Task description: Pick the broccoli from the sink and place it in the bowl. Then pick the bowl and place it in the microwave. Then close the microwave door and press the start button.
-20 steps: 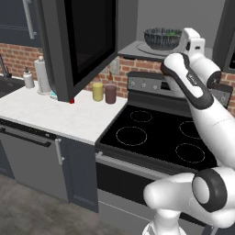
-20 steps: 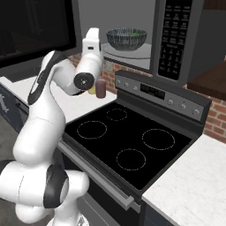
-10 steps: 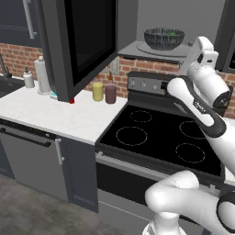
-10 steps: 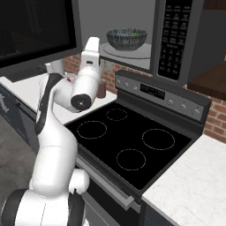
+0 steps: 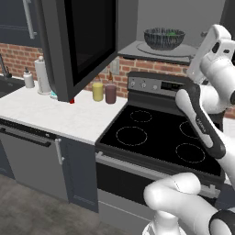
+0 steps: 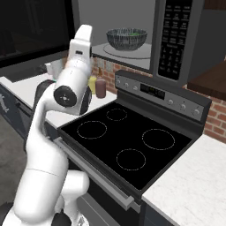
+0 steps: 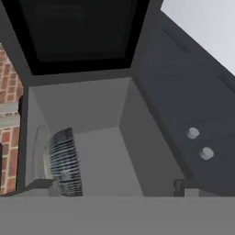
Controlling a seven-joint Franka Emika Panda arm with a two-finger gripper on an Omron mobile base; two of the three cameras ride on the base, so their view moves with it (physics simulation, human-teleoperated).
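Note:
The bowl (image 5: 164, 38) (image 6: 126, 39), dark and patterned, sits on the glass turntable inside the open microwave (image 6: 174, 39). A bit of green broccoli (image 5: 172, 33) shows over its rim. The microwave door (image 5: 82, 41) stands swung out to the left. My gripper (image 7: 112, 186) is open and holds nothing, its fingertips wide apart. It faces the grey cavity from outside, where the bowl (image 7: 66, 163) lies at the lower left of the rolled hand view. My hand (image 5: 215, 41) (image 6: 81, 39) hovers in front of the microwave, apart from the bowl. A dark edge of the sink (image 5: 5, 87) shows far left.
The black stove (image 5: 156, 133) with its knob panel lies right below the microwave. A yellow jar (image 5: 97, 91) and a dark jar (image 5: 110, 94) stand by the brick wall. A white bottle and a paper towel roll stand on the light counter (image 5: 55, 114) left of the open door.
My hand has drawn back from the bowl and out of the microwave opening, still open. The bowl has stayed on the turntable, and the door has not moved.

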